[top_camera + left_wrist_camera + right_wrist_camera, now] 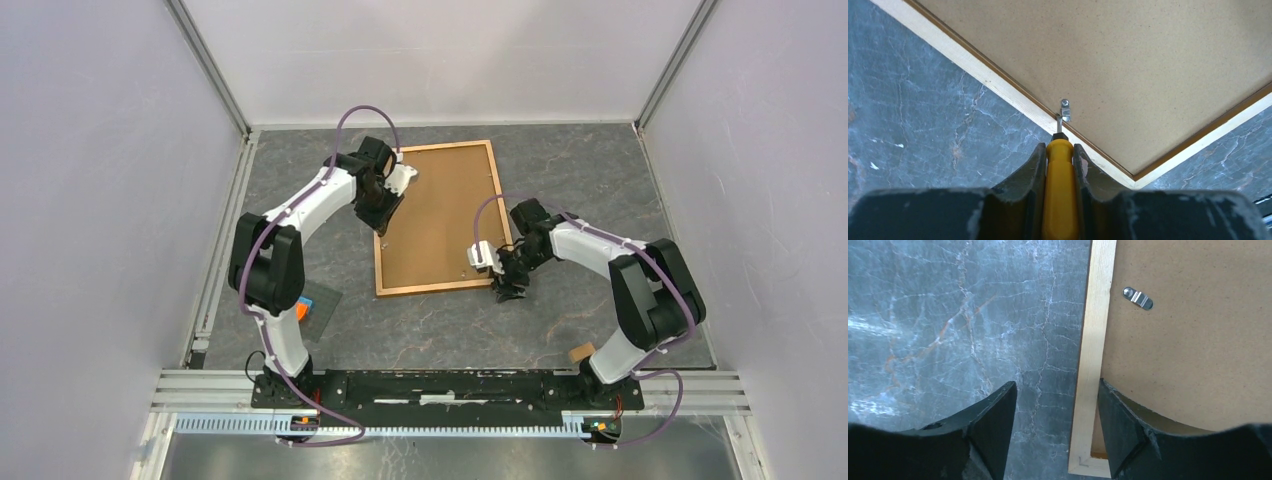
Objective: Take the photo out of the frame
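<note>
Jaws of the right arm are spread wide astride the frame's near-right rail, gripping nothing. Frame is laid back-up on the table, long axis near to far. Jaws of the left arm are clamped on a yellow tool, tip at a left-rail clip.

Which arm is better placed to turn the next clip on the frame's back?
Left. The left gripper is shut on a yellow screwdriver whose tip sits at a clip on the frame. The right gripper is open and empty, straddling the frame's border.
</note>
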`<act>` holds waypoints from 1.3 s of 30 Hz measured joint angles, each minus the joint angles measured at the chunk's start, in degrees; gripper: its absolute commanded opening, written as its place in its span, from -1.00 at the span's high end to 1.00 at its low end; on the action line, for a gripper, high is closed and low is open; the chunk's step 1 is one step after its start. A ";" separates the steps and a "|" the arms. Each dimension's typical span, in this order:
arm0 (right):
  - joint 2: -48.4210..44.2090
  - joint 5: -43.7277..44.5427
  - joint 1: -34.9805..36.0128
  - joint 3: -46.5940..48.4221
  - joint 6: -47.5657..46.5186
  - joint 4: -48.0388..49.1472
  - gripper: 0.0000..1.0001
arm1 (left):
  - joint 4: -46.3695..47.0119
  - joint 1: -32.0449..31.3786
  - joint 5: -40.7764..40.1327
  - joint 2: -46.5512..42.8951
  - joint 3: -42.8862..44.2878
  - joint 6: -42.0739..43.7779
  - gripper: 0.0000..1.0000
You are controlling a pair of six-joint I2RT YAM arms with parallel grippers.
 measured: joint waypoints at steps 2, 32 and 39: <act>-0.76 1.55 0.81 -0.98 -0.46 1.81 -0.16 | 0.52 0.13 -0.13 -0.37 -0.59 -1.36 0.96; -1.62 14.27 8.11 -4.44 18.56 19.78 1.00 | 14.73 -0.68 -0.37 -13.92 -18.34 -3.10 0.96; -1.62 13.66 8.46 -3.65 20.48 20.17 1.00 | 13.73 -1.09 -0.07 -21.35 -20.46 5.57 0.96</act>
